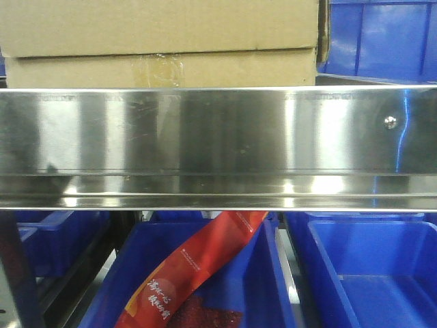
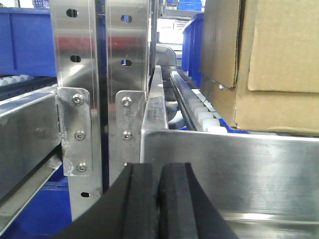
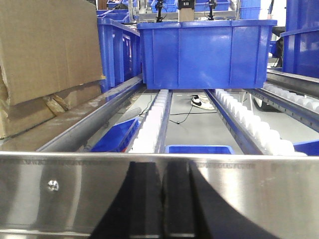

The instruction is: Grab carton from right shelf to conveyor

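The carton is seen resting on the shelf, behind and above the steel front rail. Clear tape is seen on its near face, and a torn lower edge is shown in the right wrist view.

From the left gripper, the carton is found ahead, higher up and to the right, beyond the rail. This gripper's black fingers are pressed together, and nothing is held between them. White rollers are seen just left of the carton, and perforated steel uprights are set ahead to the gripper's left.

From the right gripper, the carton is found ahead and to the left, beyond the rail. Its fingers are likewise drawn together around nothing. A small screw is fixed in the rail to its left. Straight ahead, further back, a blue bin is set across two roller lanes.

Below the rail, a red packet is seen lying in a lower blue bin.
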Robot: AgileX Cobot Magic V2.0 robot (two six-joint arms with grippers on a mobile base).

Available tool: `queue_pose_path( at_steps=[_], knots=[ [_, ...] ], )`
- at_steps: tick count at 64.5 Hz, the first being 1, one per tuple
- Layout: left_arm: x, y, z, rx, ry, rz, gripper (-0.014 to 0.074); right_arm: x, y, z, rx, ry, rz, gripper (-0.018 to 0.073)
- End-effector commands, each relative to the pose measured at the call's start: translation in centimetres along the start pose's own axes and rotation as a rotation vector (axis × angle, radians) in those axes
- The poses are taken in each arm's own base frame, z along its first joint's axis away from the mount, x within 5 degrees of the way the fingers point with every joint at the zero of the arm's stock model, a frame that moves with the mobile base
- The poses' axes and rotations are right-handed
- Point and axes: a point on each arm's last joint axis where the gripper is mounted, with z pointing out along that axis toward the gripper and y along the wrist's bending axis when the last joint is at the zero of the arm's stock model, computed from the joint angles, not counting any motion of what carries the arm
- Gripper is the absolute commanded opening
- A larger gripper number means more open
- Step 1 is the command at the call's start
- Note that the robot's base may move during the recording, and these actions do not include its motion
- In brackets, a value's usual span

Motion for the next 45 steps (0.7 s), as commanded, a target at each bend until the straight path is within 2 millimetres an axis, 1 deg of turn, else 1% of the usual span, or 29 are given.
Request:
queue_pose_path(
  at_steps=[1,21,31,45],
  knots=[
    [-0.3,0.0,-0.1,0.001,-0.021,-0.001,-0.0007,-0.3,0.0,0.0,0.0,-0.027,-0.009,-0.006],
    [-0.6,0.0,-0.1,0.002,-0.053,-0.001,-0.0007,-0.3,0.0,0.0,0.0,-0.027,-0.009,-0.006],
    [-1.2,-0.1,-0.1,0.006,-0.122,-0.001,-0.0007,-0.3,0.0,0.0,0.0,-0.027,-0.009,-0.006],
    [-1.5,-0.1,-0.2,0.008,-0.161,0.0,-0.0007,-0.3,0.0,0.0,0.0,-0.037,-0.009,-0.006]
  ],
)
